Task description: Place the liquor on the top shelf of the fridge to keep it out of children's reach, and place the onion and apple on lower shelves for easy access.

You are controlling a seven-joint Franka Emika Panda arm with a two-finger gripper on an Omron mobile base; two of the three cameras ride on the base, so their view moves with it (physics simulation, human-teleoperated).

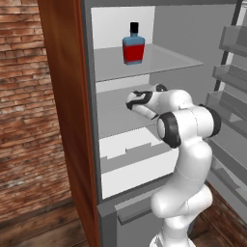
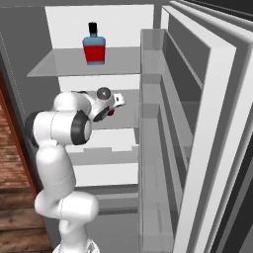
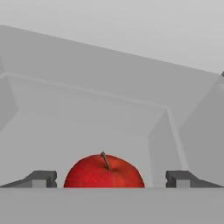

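fridge (image 1: 173, 29): open, liquor (image 1: 133, 44) on top shelf (image 1: 164, 60), above end effector.
end effector (image 3: 111, 178): wide, gripping nothing.
apple (image 3: 104, 171): between fingertips, on lower shelf.
advice: retreat straight back, avoid nudging apple.

A kitchen: an open fridge (image 1: 144, 62) set in reddish wooden cupboards (image 1: 67, 120) by a brick wall (image 1: 24, 96).

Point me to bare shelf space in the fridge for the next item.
Top shelf: bare board to the right of the liquor, out to the front edge. Lower shelf: the open gripper straddles the apple there, with the arm filling the front. Bare board lies behind the apple toward the back wall.
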